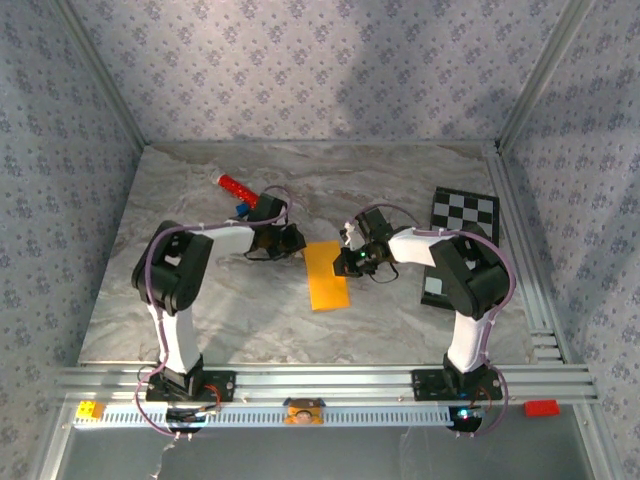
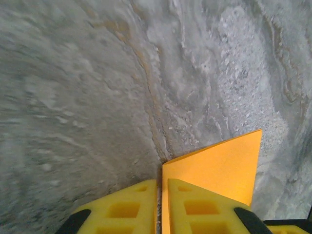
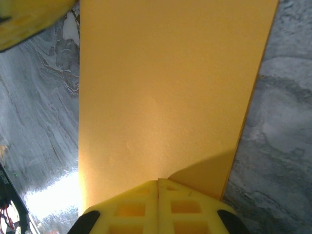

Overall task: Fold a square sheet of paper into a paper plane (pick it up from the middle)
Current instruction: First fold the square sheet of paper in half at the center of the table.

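Lying flat near the middle of the worktop (image 1: 200,310), folded to a long rectangle: the square sheet of paper (image 1: 328,275), between both arms. At its far-left corner, left tool (image 1: 293,240), pads all but together with a narrow slit; cannot tell whether nipping the edge or merely above it. At its far-right edge, right tool (image 1: 352,260), pressed fully together, tips at the sheet. Likely feather-light, limp, slick on the marble, quick to crease wrongly or tear. Probably best pinned flat with closed tips and lifted by a free edge near its middle, gently.
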Motion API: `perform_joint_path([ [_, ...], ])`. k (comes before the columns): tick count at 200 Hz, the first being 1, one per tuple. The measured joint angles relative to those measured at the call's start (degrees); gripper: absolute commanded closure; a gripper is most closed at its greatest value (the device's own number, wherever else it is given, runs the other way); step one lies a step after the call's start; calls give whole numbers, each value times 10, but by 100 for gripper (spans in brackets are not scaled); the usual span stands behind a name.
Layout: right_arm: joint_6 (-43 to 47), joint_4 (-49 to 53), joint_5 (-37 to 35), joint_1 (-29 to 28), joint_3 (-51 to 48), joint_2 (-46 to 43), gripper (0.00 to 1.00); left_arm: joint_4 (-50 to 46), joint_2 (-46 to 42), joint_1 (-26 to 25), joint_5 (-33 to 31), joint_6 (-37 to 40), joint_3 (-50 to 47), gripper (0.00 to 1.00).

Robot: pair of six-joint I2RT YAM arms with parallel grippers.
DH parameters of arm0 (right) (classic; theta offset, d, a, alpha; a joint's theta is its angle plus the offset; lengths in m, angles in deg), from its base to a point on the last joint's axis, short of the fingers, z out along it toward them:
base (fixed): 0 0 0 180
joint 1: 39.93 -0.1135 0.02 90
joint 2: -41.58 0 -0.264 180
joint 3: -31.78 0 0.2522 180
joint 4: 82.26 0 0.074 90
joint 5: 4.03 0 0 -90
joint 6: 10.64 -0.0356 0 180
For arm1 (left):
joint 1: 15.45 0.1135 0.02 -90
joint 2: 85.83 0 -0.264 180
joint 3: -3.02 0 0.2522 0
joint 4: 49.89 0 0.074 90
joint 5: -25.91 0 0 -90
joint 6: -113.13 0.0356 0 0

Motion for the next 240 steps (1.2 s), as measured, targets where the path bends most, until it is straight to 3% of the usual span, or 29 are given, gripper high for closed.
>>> perform_joint_path([
  [43,0,0,0,0,0,0,100,-16,-72,2,-3,11,0,84],
  [73,0,0,0,0,0,0,100,-6,-96,-21,37,15,-10,85],
  [123,0,0,0,0,0,0,100,31,-86,-59,88,5,-63,85],
  [187,0,-2,0,0,-1,0,100,78,-20,-54,104,0,-90,86],
  [240,0,-4,0,0,-3,-1,100,101,-28,-47,105,-2,-105,85],
])
